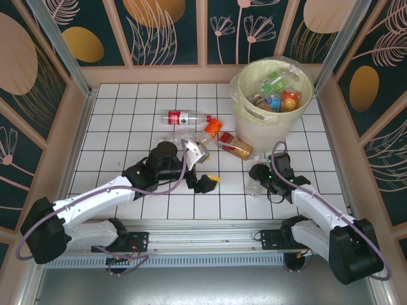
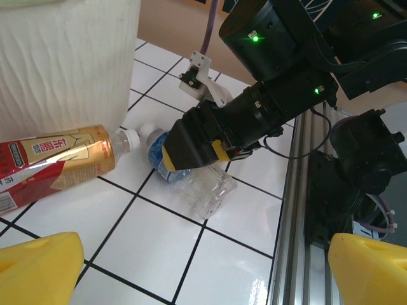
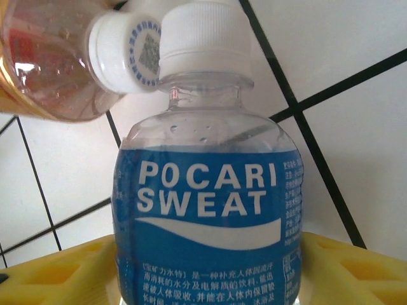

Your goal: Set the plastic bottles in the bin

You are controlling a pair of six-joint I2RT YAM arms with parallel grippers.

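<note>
Picking the Pocari Sweat bottle [image 3: 206, 203]
My right gripper [image 2: 187, 155] straddles it, can't tell if clamped; squeeze mid-label, lift clear of tea bottle [image 2: 57, 162].

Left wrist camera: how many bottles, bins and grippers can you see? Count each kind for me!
Bottles: 2 (brown bottle, blue-label bottle)
Bins: 1 (bin)
Grippers: 2 (left gripper, right gripper)
Total: 5

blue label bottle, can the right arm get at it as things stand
Probably yes: the blue label bottle lies between the fingers of the right gripper; a brown bottle lies beside its cap.
</note>
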